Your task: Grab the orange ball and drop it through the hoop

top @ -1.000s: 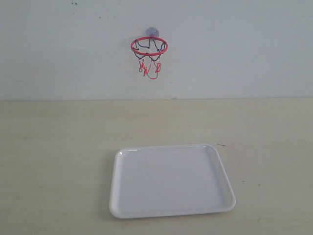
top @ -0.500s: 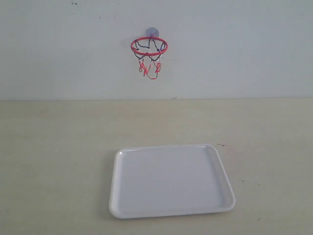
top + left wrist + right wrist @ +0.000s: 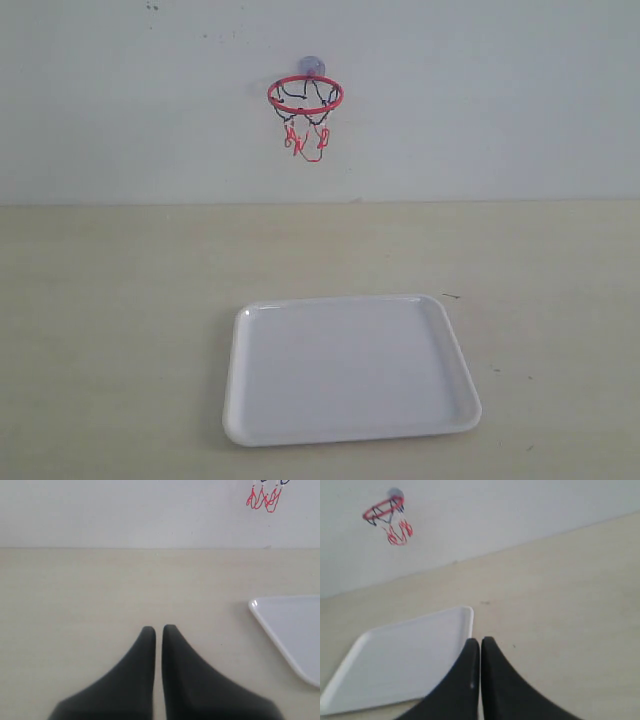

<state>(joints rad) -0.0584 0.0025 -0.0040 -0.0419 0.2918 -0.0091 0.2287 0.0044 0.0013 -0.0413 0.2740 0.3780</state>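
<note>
The hoop (image 3: 305, 96), a red ring with a black-and-red net on a bluish suction cup, hangs on the back wall. It also shows in the right wrist view as the hoop (image 3: 384, 511), and only the net's red tips (image 3: 263, 499) reach the left wrist view. The orange ball is out of view in every frame. My left gripper (image 3: 158, 629) is shut and empty over bare table. Shut and empty too, my right gripper (image 3: 480, 641) hovers by a corner of the white tray (image 3: 380, 660). Neither arm appears in the exterior view.
The white tray (image 3: 240, 400) lies flat and empty at the table's front centre, below the hoop. Its edge (image 3: 280, 630) shows in the left wrist view. The beige table (image 3: 100, 300) stretches to the pale wall.
</note>
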